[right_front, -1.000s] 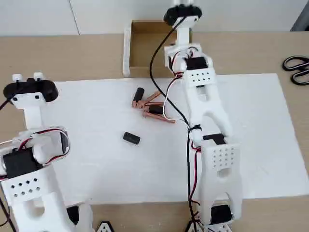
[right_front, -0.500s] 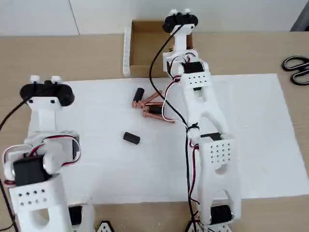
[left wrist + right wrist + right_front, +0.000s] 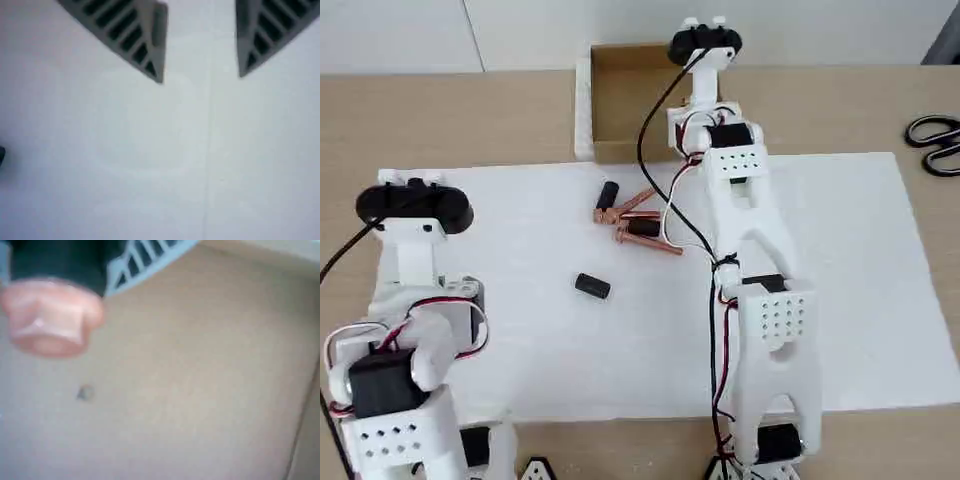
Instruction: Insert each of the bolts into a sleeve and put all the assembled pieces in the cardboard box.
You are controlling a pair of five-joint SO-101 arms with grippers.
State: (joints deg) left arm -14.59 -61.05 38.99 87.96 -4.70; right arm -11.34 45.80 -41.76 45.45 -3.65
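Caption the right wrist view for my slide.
Copper bolt in its black sleeve, held above the cardboard box floor.

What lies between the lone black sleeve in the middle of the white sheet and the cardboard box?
In the high view, a second black sleeve and a cluster of copper bolts lie on the sheet between the lone sleeve and the box.

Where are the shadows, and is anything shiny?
High view: soft, even light; the lone black sleeve throws just a faint shadow on the white sheet, and the copper bolts glint a little. Left wrist view: the open left end effector casts no clear shadow on the sheet. Right wrist view: the held bolt has a pale sheen above the cardboard box floor.
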